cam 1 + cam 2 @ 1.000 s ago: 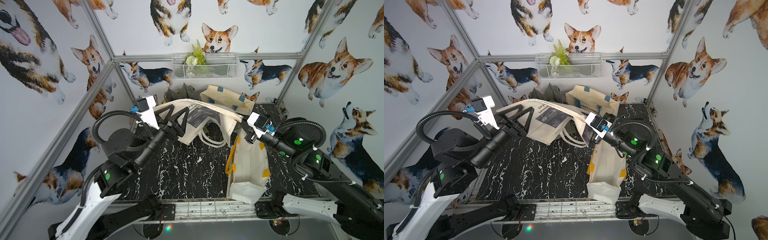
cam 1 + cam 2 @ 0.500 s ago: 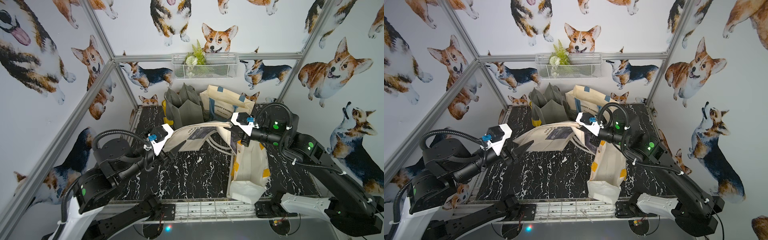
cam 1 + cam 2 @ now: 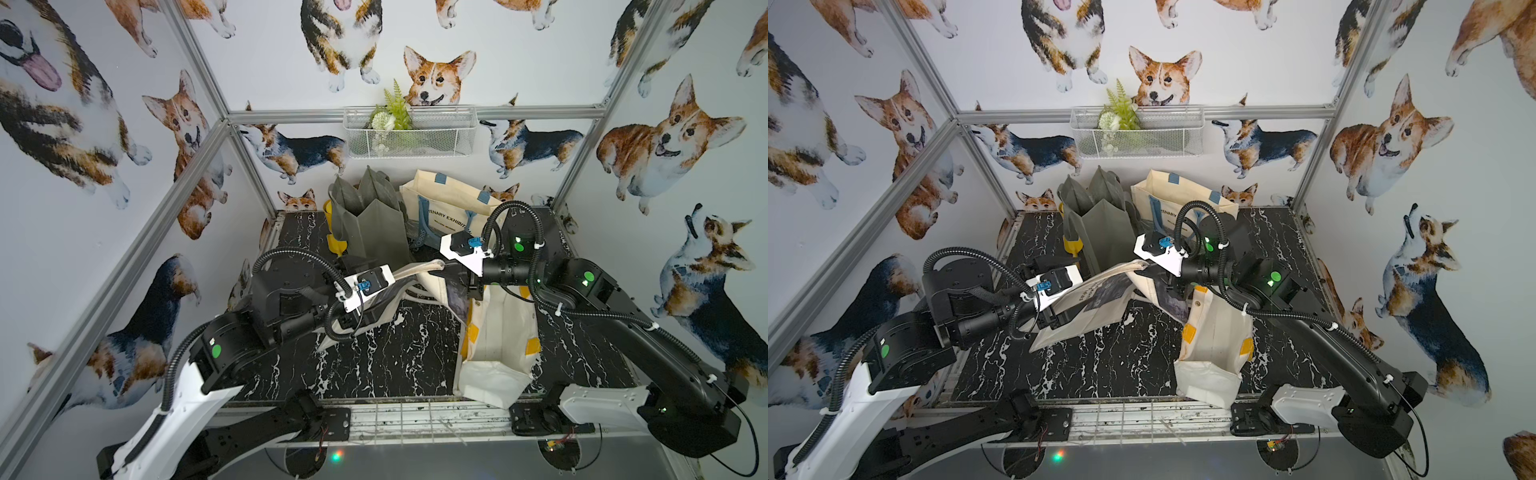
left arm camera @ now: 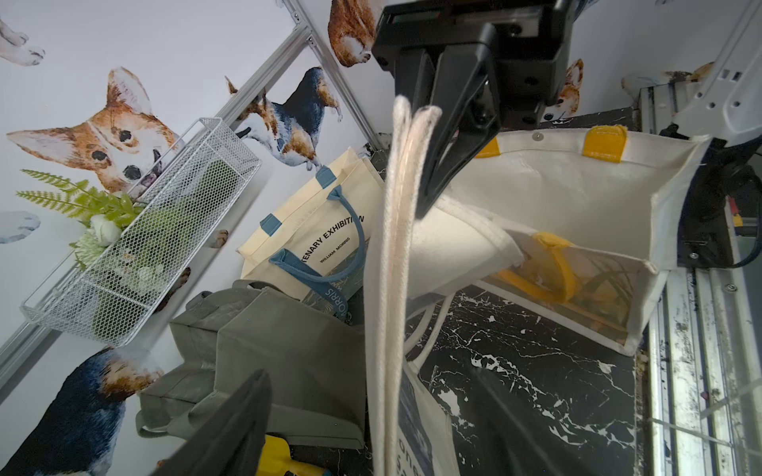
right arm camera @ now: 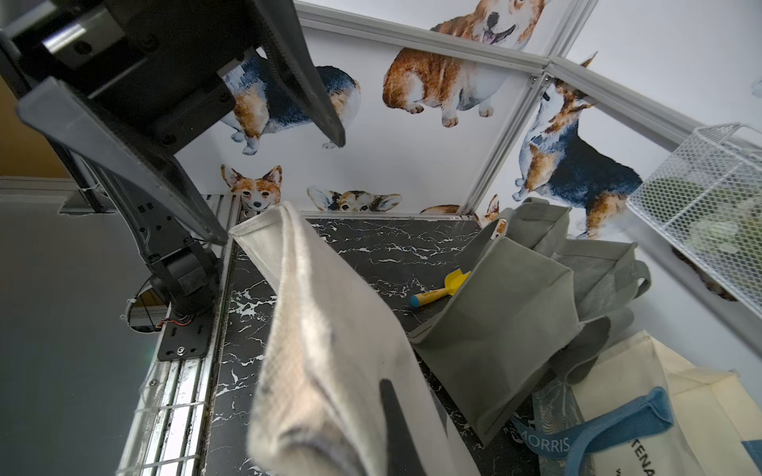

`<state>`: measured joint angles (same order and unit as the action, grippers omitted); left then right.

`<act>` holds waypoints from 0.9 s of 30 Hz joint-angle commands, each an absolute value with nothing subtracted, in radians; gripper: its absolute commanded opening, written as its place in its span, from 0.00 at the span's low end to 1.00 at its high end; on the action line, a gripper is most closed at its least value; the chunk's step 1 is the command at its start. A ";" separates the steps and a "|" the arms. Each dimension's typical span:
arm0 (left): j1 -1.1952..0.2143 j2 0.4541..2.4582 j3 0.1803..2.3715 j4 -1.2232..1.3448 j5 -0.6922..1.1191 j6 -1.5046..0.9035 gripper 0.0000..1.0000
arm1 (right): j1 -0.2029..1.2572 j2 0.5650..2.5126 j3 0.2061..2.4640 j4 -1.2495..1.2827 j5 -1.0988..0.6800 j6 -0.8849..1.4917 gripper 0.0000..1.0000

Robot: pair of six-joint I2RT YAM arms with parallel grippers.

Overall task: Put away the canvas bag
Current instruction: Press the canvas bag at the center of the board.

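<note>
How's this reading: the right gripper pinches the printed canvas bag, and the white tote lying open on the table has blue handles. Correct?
Not quite: the white tote has yellow handles, as the left wrist view shows. The right gripper does pinch the printed canvas bag.

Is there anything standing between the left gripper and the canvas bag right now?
Nothing visible does. The left gripper is open, and in the left wrist view the rim of the canvas bag runs straight between its jaws. The right gripper is shut on the rim's other end.
</note>
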<state>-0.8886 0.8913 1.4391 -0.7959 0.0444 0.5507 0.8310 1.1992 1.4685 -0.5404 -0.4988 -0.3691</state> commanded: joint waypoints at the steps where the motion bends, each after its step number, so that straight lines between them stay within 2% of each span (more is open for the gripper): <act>1: -0.890 0.891 1.401 -0.735 0.063 0.546 0.61 | 0.832 1.210 1.469 -0.485 -0.568 -0.329 0.00; 2: -0.890 0.890 1.391 -0.717 0.063 0.532 0.52 | 0.833 1.214 1.467 -0.485 -0.572 -0.330 0.00; 4: -0.890 0.898 1.387 -0.709 0.081 0.498 0.44 | 0.833 1.215 1.457 -0.473 -0.568 -0.329 0.00; 17: -0.893 0.941 1.334 -0.682 0.079 0.431 0.45 | 0.834 1.196 1.401 -0.393 -0.607 -0.295 0.00; 19: -0.893 0.948 1.326 -0.667 0.076 0.426 0.36 | 0.836 1.198 1.401 -0.393 -0.606 -0.293 0.00; 22: -0.893 0.946 1.313 -0.642 0.042 0.425 0.02 | 0.836 1.196 1.390 -0.386 -0.590 -0.277 0.04; 23: -0.893 0.940 1.308 -0.637 0.032 0.425 0.00 | 0.836 1.191 1.383 -0.380 -0.577 -0.270 0.08; 24: -0.893 0.931 1.300 -0.632 0.029 0.426 0.00 | 0.836 1.184 1.377 -0.378 -0.556 -0.257 0.18; 26: -0.893 0.896 1.271 -0.605 0.020 0.423 0.00 | 0.836 1.162 1.374 -0.389 -0.498 -0.224 0.54; 27: -0.893 0.877 1.255 -0.590 0.023 0.423 0.00 | 0.835 1.146 1.370 -0.391 -0.471 -0.212 0.62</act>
